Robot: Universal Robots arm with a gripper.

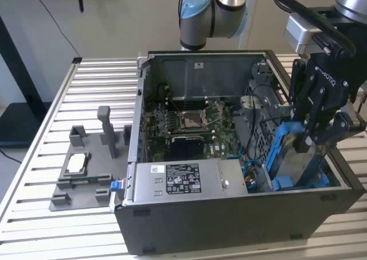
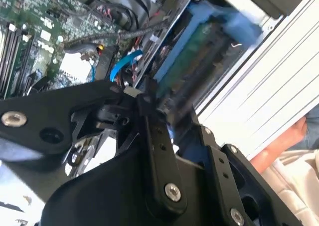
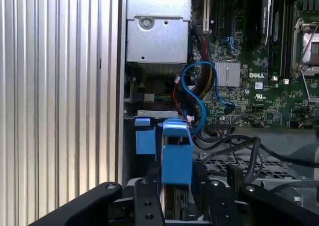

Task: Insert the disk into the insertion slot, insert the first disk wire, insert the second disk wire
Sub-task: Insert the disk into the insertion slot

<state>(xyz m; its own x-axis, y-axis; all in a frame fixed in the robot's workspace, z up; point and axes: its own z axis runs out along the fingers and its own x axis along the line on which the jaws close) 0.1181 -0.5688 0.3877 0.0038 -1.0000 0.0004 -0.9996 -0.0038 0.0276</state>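
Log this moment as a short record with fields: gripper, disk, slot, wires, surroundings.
gripper: gripper shut on the disk, over the case's end at the exterior view's right
disk: the disk upright in its blue frame, lower end down inside the case
slot: the insertion slot right beneath the disk; how deep it sits cannot be told
wires: blue cable looped beside the motherboard
surroundings: open computer case on a slatted table; grey fixture at the exterior view's left
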